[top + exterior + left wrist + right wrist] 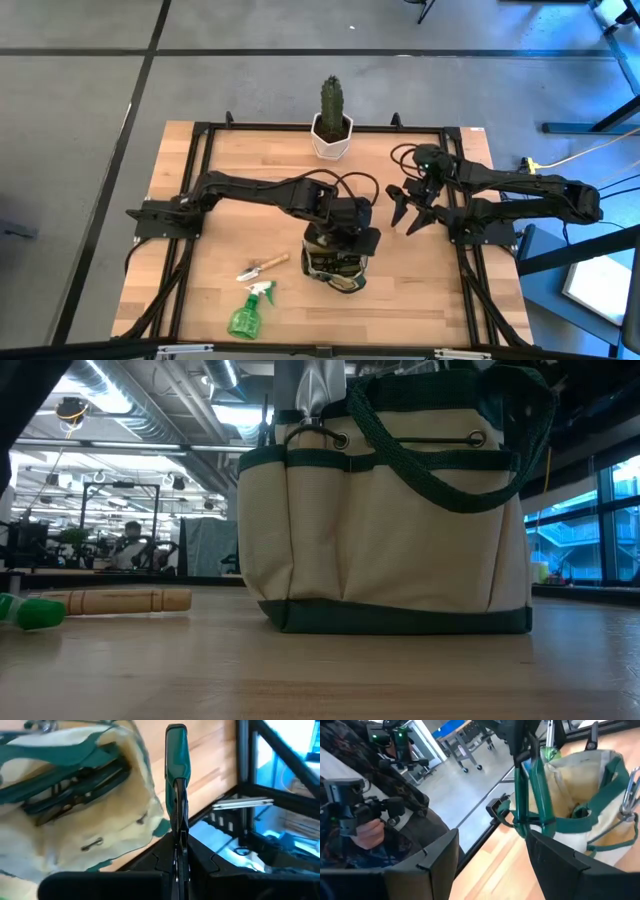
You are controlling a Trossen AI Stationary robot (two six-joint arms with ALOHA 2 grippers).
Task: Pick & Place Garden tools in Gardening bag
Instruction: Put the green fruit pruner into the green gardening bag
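High view: the left gripper (345, 228), jaws clenched on a green-handled garden tool, is held over the gardening bag (335, 262). The trowel (262, 266) lies at its eight o'clock, long axis toward two. The right gripper (410, 212), jaws released, is farther off.

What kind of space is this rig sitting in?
Probably an industrial lab or workshop, not a garden: a wooden table in a black metal frame on grey concrete floor, exposed ceiling ducts with strip lights, and more workbenches behind.
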